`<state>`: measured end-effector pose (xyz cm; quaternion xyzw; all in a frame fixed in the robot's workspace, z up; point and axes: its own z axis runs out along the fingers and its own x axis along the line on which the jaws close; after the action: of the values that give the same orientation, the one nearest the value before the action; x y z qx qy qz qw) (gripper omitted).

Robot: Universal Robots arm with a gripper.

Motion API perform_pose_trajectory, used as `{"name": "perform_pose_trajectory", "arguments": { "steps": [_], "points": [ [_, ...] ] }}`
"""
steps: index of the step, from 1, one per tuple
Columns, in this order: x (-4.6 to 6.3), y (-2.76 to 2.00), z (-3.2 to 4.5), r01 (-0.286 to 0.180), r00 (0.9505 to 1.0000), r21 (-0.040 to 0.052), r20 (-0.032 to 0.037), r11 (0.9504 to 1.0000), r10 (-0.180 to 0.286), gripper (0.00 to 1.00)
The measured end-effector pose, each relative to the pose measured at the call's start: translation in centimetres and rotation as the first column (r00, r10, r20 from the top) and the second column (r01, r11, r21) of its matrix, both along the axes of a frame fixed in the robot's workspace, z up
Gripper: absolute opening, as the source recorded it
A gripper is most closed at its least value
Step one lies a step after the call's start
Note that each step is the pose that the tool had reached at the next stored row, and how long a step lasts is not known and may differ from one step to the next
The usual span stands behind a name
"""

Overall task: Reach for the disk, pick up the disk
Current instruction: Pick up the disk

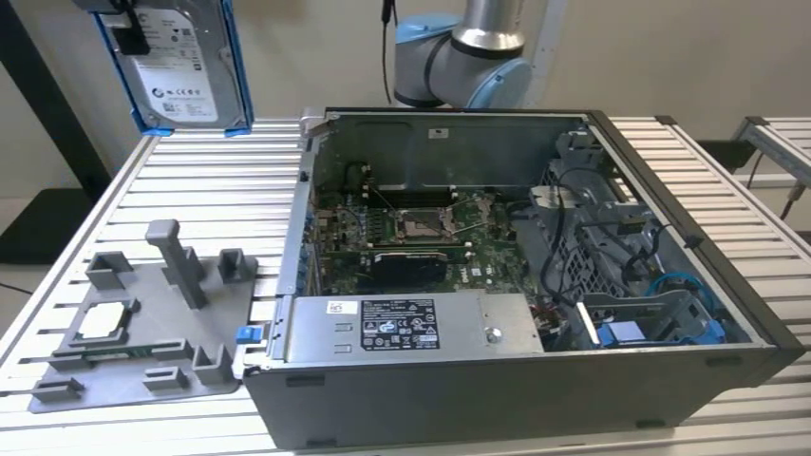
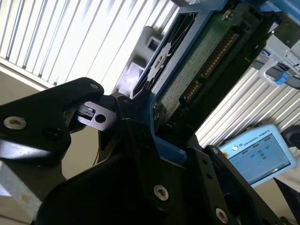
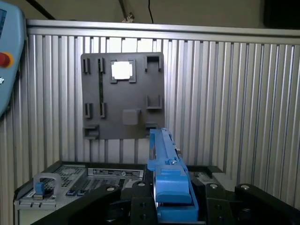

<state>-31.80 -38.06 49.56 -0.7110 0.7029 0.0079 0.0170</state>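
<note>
We record the disk (image 1: 190, 66), blue-framed, label outward, raised in the air to the exterior view's left of the open computer case (image 1: 507, 285), hanging under our gripper (image 3: 172, 194), which pinches its end.

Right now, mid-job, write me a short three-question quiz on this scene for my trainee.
1. True or false: the flat silver metal hard drive in its blue plastic bracket lies flat on the ribbed metal table.
2. What is the black gripper clamped on? A) a small silver square chip B) the hard drive's blue bracket C) a loose cable
3. Fill in: in the exterior view, the grey plastic fixture tray sits to the exterior view's ___ of the open black computer case.

Key: 1 false, the gripper holds it up in the air. 2 B. 3 left.
</note>
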Motion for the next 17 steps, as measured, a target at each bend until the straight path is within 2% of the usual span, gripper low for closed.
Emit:
{"name": "perform_pose_trajectory", "arguments": {
  "steps": [17],
  "points": [
    [4.2,0.0,0.0,0.0,1.0,0.0,0.0,1.0,0.0,0.0]
  ]
}}
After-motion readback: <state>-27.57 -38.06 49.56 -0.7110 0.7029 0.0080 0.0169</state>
